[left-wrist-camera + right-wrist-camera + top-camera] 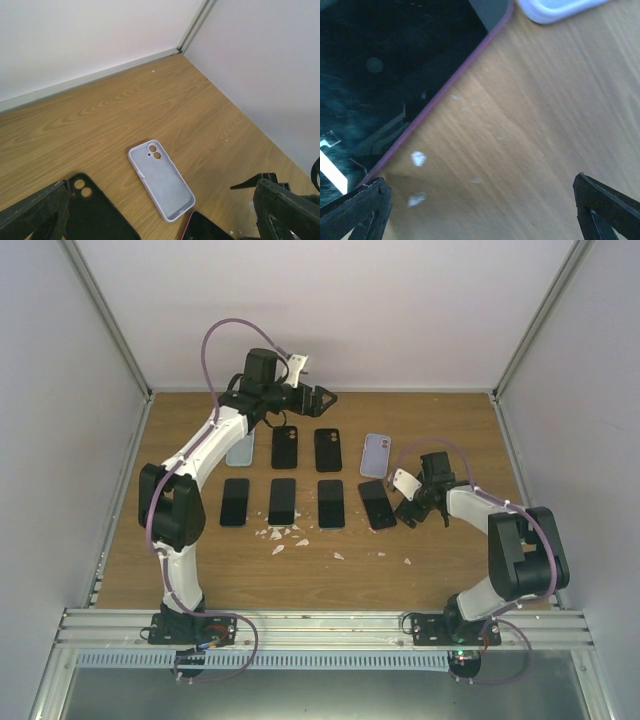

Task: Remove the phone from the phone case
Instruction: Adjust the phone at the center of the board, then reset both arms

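Right gripper (413, 512), jaws spread and empty, hovers just beside the black-screened phone with the pink rim, already out of its case; left gripper (325, 397) hangs open.

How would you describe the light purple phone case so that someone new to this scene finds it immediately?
Start from the wooden table and find the two rows of phones and cases in its middle. Go to the right end of the far row, near the right gripper. The light purple case lies there flat, the only pale lilac item beside black cases.
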`<action>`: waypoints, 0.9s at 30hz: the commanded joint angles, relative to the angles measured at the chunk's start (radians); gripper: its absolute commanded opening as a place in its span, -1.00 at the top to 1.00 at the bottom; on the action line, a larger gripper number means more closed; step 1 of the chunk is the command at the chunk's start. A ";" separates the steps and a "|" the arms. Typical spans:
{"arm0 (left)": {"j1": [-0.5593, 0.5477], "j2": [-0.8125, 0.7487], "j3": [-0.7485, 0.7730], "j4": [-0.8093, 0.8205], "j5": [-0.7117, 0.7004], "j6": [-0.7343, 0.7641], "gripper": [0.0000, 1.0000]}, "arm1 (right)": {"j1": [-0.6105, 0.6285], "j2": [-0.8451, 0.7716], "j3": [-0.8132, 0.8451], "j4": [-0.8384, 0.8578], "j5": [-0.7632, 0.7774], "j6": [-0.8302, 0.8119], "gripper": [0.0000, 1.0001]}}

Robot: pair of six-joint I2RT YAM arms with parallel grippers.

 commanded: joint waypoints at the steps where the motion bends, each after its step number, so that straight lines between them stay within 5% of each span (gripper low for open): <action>1: 0.029 -0.037 -0.011 0.047 0.023 -0.026 -0.98 | 0.050 -0.019 -0.021 -0.100 -0.063 -0.029 -0.99; 13: 0.149 -0.095 -0.033 0.008 0.066 -0.044 -0.98 | 0.083 -0.103 0.049 -0.207 -0.122 -0.006 -0.99; 27: 0.462 -0.139 0.112 -0.242 0.117 0.029 -0.98 | -0.026 -0.169 0.531 -0.375 -0.410 0.174 -0.99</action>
